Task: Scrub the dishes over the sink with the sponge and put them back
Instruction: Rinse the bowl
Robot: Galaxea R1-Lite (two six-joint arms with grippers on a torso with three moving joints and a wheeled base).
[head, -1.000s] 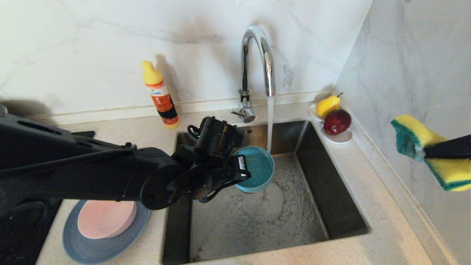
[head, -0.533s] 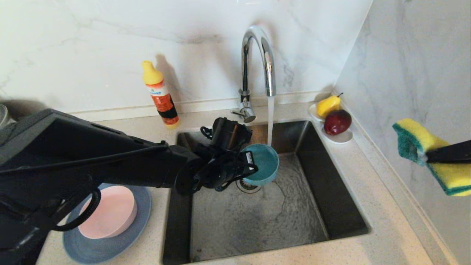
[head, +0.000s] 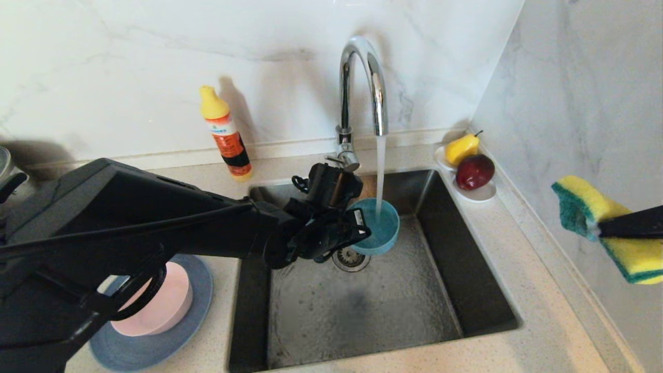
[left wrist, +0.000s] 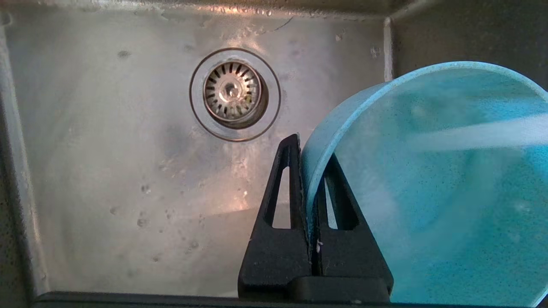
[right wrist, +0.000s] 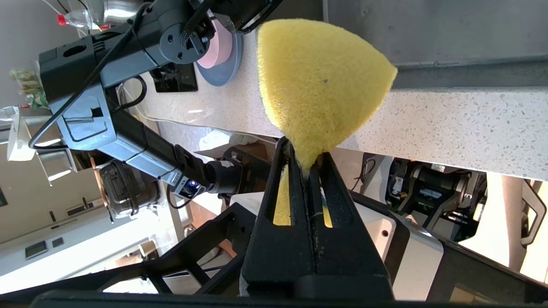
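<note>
Gripping teal bowl (left wrist: 432, 184) rim, left pincer (left wrist: 309, 171); right pincer (right wrist: 305, 164) clamping sponge (right wrist: 319, 83).

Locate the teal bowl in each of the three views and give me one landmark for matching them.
Head view: the teal bowl sits at the picture's centre, over the sink under the running tap, clamped at its rim by the left gripper.
Left wrist view: the bowl fills the right half, its rim pinched between the fingers.
Right wrist view: not in it.
Shared landmark: the round drain beside the bowl.
</note>
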